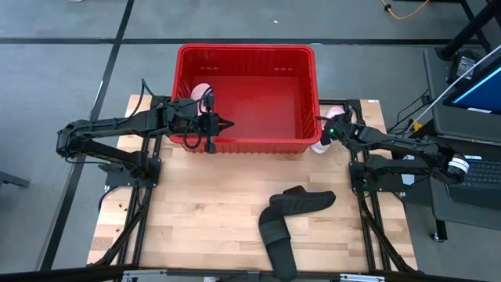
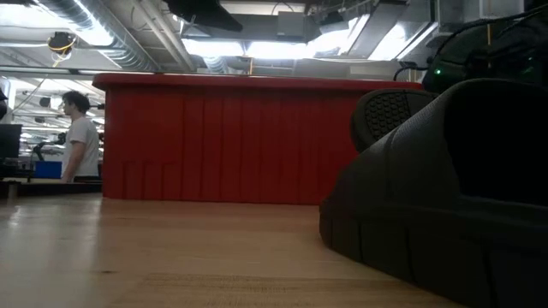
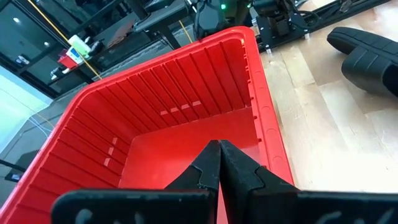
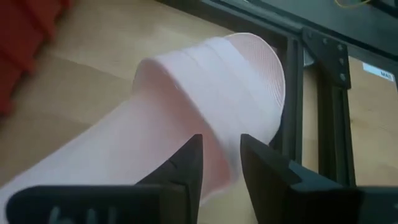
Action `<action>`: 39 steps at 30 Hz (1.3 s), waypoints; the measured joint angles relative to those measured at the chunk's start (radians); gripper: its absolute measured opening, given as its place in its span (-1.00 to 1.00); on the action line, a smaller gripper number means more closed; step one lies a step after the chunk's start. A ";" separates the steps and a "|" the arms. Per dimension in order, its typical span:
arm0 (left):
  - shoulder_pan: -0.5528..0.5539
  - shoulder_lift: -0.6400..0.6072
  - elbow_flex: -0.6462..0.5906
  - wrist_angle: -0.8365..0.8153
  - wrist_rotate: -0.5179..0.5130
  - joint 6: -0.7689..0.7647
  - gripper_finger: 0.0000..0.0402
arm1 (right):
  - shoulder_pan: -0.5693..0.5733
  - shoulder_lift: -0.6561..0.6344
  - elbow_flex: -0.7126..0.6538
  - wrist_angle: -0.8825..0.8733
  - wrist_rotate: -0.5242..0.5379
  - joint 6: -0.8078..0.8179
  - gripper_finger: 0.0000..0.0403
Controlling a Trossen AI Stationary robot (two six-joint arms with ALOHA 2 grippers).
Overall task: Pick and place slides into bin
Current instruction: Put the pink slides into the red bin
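The left gripper [image 3: 219, 163] hangs over the near rim of the red bin [image 3: 93, 124], fingers pressed together (no gap between the tips). In front of the bin, black slides [image 3: 367, 56] lie on the wooden table [image 3: 323, 118].

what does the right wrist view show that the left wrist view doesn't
Only the right wrist view shows a pale pink slide on the table beside a dark frame rail, with the right gripper open over its strap. Only the left wrist view shows the bin's inside, the black slides and the shut left gripper. Both show wooden tabletop.
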 joint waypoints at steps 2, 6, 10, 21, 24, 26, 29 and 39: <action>0.000 0.000 0.000 0.000 0.000 -0.011 -0.98 | -0.011 0.020 0.000 0.003 -0.001 -0.001 -0.46; 0.000 0.000 0.000 0.000 0.000 -0.020 -0.99 | -0.032 0.058 0.000 0.007 0.000 -0.001 -0.46; 0.000 0.000 0.000 0.000 0.000 -0.020 -0.98 | -0.048 0.078 0.000 0.015 0.005 -0.005 -0.46; 0.000 0.000 0.000 0.000 0.000 -0.020 -0.99 | -0.063 0.078 0.000 0.012 0.009 -0.048 -0.65; 0.000 0.000 0.000 -0.001 0.000 -0.020 -0.99 | -0.063 0.078 0.000 0.010 0.008 -0.110 -0.91; 0.000 0.000 0.000 -0.001 0.000 -0.020 -0.98 | -0.067 0.078 0.000 0.009 0.006 -0.110 -0.93; 0.000 0.000 0.000 -0.001 0.000 -0.020 -0.99 | -0.067 0.078 0.001 0.007 0.004 -0.109 -0.96; 0.000 0.000 0.000 -0.001 0.000 -0.023 -0.99 | -0.067 0.002 0.083 -0.130 -0.033 -0.111 -0.96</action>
